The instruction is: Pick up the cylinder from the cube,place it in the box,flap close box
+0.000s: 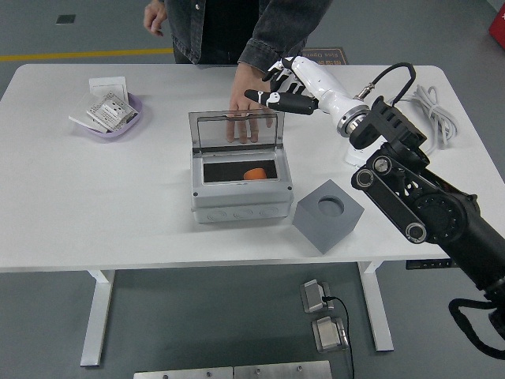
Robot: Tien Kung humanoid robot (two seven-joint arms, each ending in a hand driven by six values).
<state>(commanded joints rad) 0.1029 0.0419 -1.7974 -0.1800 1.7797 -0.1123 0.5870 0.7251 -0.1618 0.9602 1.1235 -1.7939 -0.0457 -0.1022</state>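
Cylinder: orange plastic cylinder (254,174) lies inside the box, toward the right of the dark interior; only its top shows above the front wall; nothing touches it
Dish: shallow lilac dish (118,125) at the far left of the white table (95,205); small silver-grey packets (108,110) piled in it, with a white card (106,83) just behind
Box: light grey rectangular plastic box (241,188) near the table's middle; its clear hinged lid (236,131) stands upright along the back edge, so the box is open
Person: stands at the far side in a dark denim jacket; one hand (245,106) rests flat on the table just behind the upright lid, its fingers seen through the clear panel; the other hand (155,16) is raised near the top edge, away from the table
Cube: dark grey cube (328,215) with a round hole in its top face, just right of the box's front corner; the hole is empty
Right hand: white robot hand with black fingertips (286,85) held above and behind the lid's right end, just beside the person's resting hand; fingers loosely spread, index extended leftward, holding nothing
Cable: white power strip and coiled cord (430,106) at the far right of the table, behind the black right arm (426,209)
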